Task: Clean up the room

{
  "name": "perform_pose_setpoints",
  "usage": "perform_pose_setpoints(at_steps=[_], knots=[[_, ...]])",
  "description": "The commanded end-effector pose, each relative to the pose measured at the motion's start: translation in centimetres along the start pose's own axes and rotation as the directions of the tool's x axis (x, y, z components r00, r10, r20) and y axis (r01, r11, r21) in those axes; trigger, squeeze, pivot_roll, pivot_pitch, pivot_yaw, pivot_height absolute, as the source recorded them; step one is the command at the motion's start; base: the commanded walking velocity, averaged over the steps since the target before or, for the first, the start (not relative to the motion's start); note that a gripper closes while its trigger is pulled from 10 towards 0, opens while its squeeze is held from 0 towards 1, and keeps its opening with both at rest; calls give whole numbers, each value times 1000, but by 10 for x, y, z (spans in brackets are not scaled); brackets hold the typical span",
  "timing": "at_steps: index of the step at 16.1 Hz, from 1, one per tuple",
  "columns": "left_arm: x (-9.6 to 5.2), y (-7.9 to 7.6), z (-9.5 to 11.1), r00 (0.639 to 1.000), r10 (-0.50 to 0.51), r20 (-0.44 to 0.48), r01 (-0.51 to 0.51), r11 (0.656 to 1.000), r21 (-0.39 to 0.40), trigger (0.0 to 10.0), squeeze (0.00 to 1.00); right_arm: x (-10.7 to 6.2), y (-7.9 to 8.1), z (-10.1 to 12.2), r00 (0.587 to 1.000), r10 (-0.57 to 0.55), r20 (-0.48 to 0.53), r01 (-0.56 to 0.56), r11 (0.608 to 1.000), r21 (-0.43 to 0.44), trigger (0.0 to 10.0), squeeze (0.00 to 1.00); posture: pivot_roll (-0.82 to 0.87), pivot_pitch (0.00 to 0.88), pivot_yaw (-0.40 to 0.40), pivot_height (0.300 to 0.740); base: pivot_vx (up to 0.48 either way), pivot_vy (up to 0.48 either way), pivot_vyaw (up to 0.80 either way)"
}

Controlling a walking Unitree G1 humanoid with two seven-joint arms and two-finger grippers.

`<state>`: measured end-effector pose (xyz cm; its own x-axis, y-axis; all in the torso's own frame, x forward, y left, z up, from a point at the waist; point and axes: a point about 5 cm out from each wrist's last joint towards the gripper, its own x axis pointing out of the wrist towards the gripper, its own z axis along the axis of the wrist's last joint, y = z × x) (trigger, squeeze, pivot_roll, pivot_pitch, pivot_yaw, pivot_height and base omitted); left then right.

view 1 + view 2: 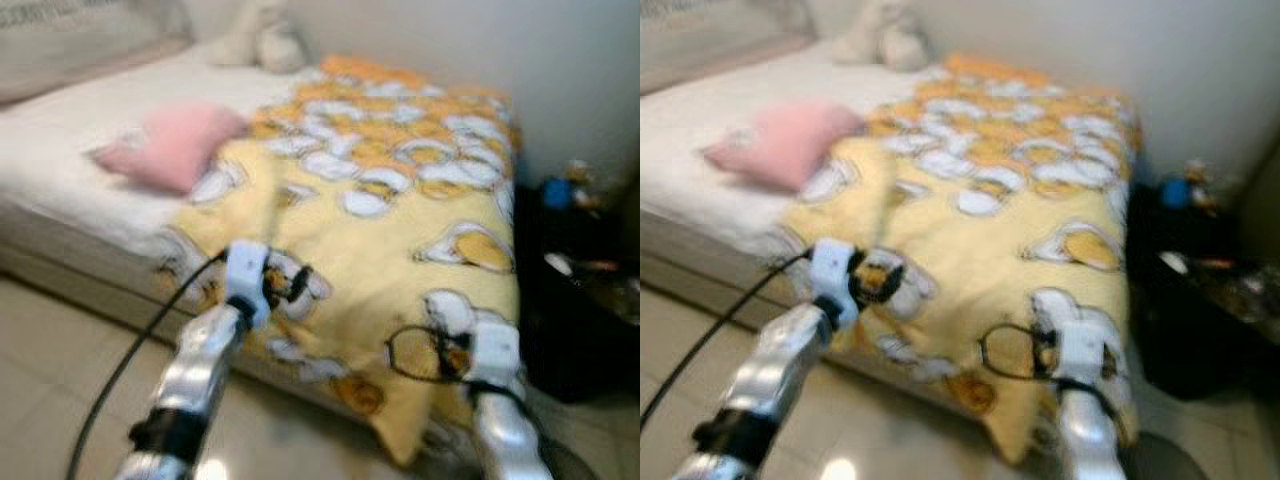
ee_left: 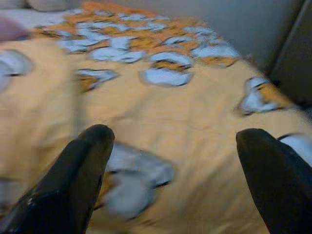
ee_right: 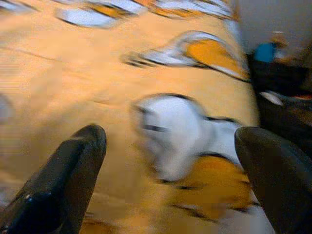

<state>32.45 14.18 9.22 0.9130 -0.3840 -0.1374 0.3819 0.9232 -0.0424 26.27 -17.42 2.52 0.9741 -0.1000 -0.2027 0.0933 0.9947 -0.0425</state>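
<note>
Blurred bed (image 1: 60, 215) is carrying a pink pillow (image 1: 175, 145) and yellow blanket (image 1: 400, 220), over whose near edge both the left gripper (image 2: 173, 161) and right gripper (image 3: 170, 161) are hovering, fingers spread wide.

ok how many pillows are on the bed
1: a pink pillow lying on the white sheet on the robot's left side of the bed, beside the yellow blanket. Others may be hidden.

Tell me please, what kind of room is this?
Most likely a bedroom. A bed with a white sheet carries a yellow patterned blanket and a pink pillow, and a pale soft toy sits near the wall.
</note>
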Motion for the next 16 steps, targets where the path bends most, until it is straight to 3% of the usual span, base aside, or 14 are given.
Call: perform_pose_setpoints(at_steps=[1,3,4,6,9,11,12,16], knots=[[6,-10,4,999,-39,16,39,999,-6,10000,0,0,-8,2,1000,-29,10,29,999,-16,10000,0,127,0,37,740,0,461,-788],[5,-13,-3,1000,-11,10,10,999,39,10000,0,1,-10,5,999,-45,26,45,999,-21,10000,0,120,0,39,740,0,463,-359],[6,-12,-5,998,57,17,-58,992,110,10000,0,2,-11,4,999,-48,24,48,999,-24,10000,0,120,0,39,740,0,0,0],[8,-17,-4,998,55,32,-56,998,30,10000,0,1,-10,4,998,-49,29,50,999,-17,10000,0,117,0,39,740,0,0,0],[11,-16,3,992,90,91,-85,995,-55,10000,0,1,-7,4,998,-51,36,52,998,-18,10000,0,112,0,39,740,470,0,0],[9,-1,6,971,211,111,-195,971,-139,10000,0,2,-21,12,983,-166,78,164,986,28,10000,0,108,0,37,740,414,142,0],[9,3,7,969,227,99,-212,966,-146,10000,0,2,-24,13,981,-180,76,177,983,42,10000,0,109,0,38,740,341,337,0],[13,-4,11,984,136,116,-128,989,-76,10000,0,4,-20,22,982,-140,124,145,989,-32,10000,0,108,0,39,740,314,363,0]])
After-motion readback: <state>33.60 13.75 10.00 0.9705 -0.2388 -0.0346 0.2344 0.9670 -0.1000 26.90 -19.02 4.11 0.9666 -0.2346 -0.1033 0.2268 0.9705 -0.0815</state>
